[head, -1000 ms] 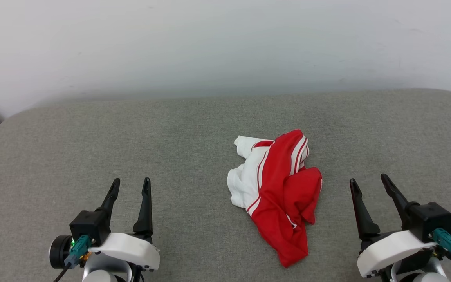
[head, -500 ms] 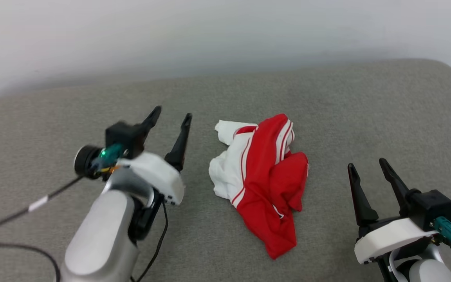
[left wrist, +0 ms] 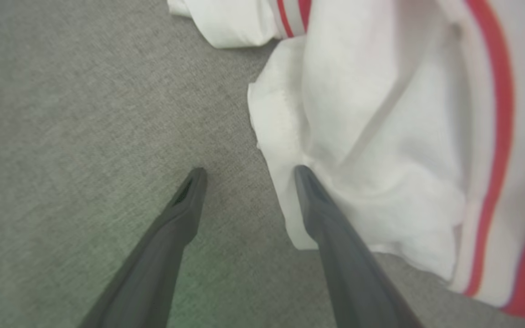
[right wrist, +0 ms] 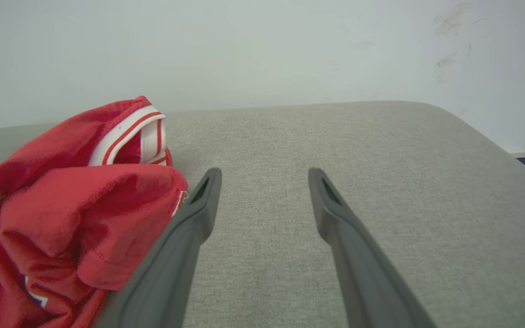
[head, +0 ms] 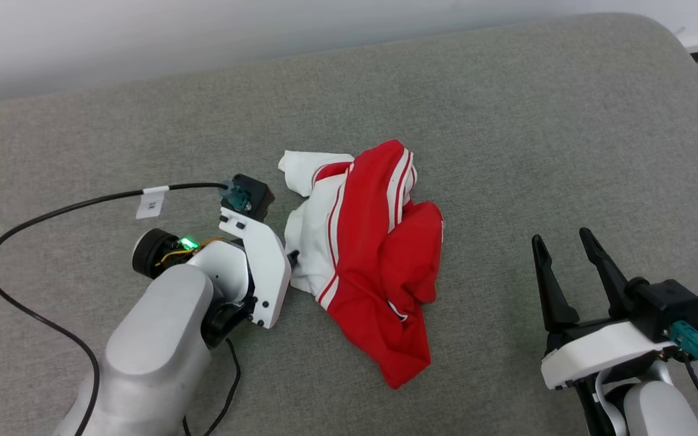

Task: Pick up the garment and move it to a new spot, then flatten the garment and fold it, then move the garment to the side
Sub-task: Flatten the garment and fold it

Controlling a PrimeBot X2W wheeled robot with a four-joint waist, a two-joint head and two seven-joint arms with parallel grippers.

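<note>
Lying crumpled between both wide-open jaws, the garment [head: 373, 254] sits just beside the left pair.

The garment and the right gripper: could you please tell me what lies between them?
Only bare grey upholstery separates the garment from the right gripper, as the head view shows.

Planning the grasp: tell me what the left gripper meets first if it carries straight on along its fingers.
Probably the garment, at its white edge: one finger of the left gripper sits at it, the other over bare grey cushion. Depth is unclear.
</note>
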